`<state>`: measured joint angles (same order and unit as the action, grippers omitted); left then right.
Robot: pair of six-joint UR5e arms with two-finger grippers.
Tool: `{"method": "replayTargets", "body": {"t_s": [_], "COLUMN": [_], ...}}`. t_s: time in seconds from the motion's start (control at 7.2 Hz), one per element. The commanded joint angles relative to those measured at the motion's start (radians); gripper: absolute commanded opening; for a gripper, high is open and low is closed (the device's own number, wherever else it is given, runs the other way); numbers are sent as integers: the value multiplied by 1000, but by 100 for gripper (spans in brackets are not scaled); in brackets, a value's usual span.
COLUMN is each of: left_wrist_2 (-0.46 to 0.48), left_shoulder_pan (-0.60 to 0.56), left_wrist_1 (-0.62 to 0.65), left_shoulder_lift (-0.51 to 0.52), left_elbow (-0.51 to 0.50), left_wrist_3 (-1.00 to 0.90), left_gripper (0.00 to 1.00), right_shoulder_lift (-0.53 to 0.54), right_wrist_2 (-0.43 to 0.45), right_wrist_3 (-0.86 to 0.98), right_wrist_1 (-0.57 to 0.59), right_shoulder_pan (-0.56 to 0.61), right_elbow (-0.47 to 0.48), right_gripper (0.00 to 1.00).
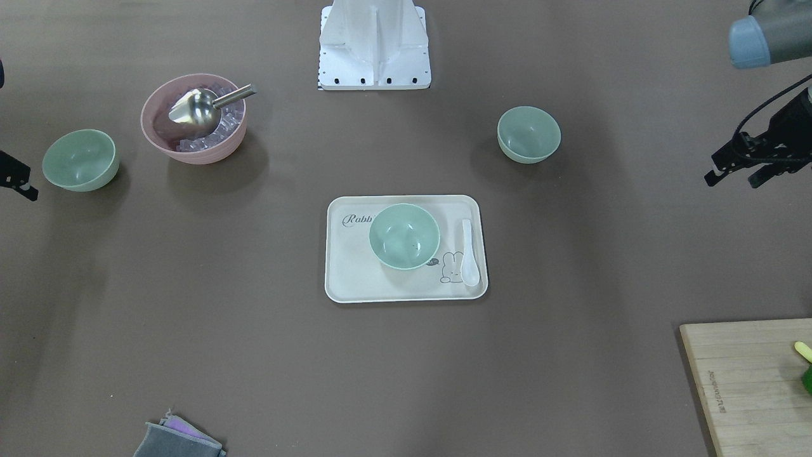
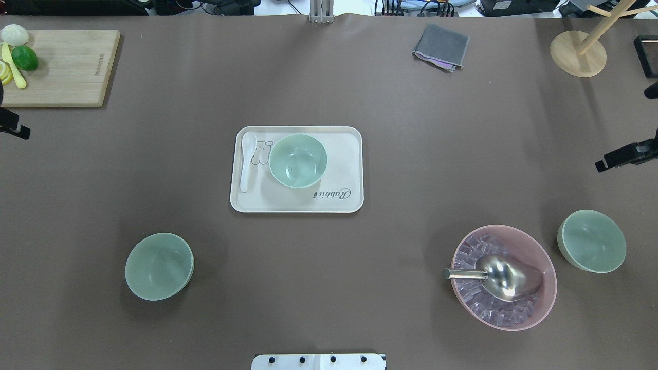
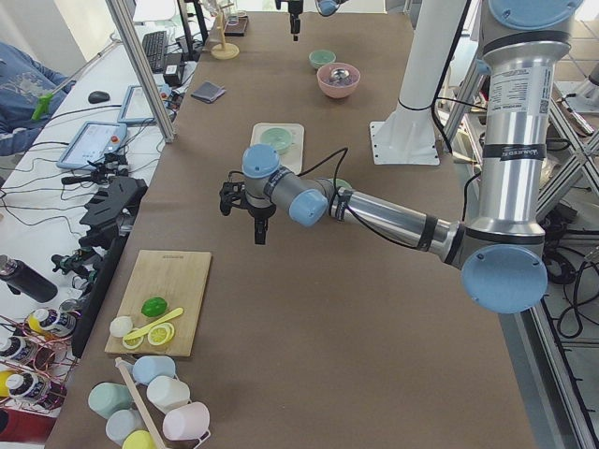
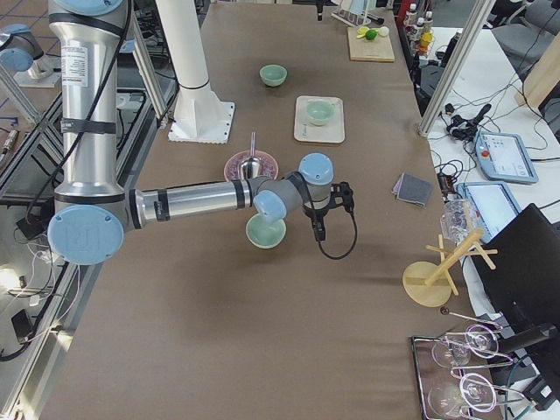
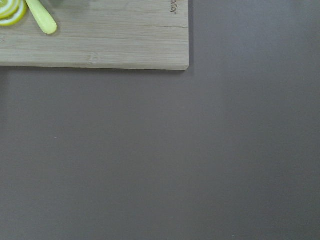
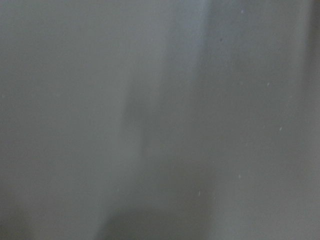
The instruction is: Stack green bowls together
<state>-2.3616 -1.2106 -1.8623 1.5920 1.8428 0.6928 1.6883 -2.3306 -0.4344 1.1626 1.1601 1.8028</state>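
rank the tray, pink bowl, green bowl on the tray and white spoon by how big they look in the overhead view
1. tray
2. pink bowl, which sits nearer the camera, so its gap to the tray is unsure
3. green bowl on the tray
4. white spoon

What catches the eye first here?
A green bowl sits on a cream tray mid-table beside a white spoon. A second green bowl stands alone on the robot's left, a third green bowl on its right, next to a pink bowl of ice holding a shiny metal scoop.
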Motion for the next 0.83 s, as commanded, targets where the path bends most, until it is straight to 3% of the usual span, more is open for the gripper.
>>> {"method": "replayTargets", "body": {"t_s": [0.0, 0.14, 0.42, 0.69], "left_wrist_2": [37, 59, 61, 61], "left_shoulder_pan": [93, 117, 120, 120], "left_wrist_1": [0, 0, 0, 0], "left_shoulder_lift": [34, 39, 40, 48], "left_elbow": [36, 47, 44, 44], "left_wrist_3": [144, 160, 160, 174], "left_gripper": [94, 94, 94, 94], "right_shoulder_lift": [130, 157, 182, 173], "right_wrist_2": [14, 60, 131, 120], "right_wrist_3": [5, 16, 89, 88], "right_wrist_1": [-94, -159, -161, -170], "right_shoulder_pan": [-80, -121, -155, -183], "right_elbow": [38, 33, 32, -6], "right_gripper": [86, 82, 81, 78]}}
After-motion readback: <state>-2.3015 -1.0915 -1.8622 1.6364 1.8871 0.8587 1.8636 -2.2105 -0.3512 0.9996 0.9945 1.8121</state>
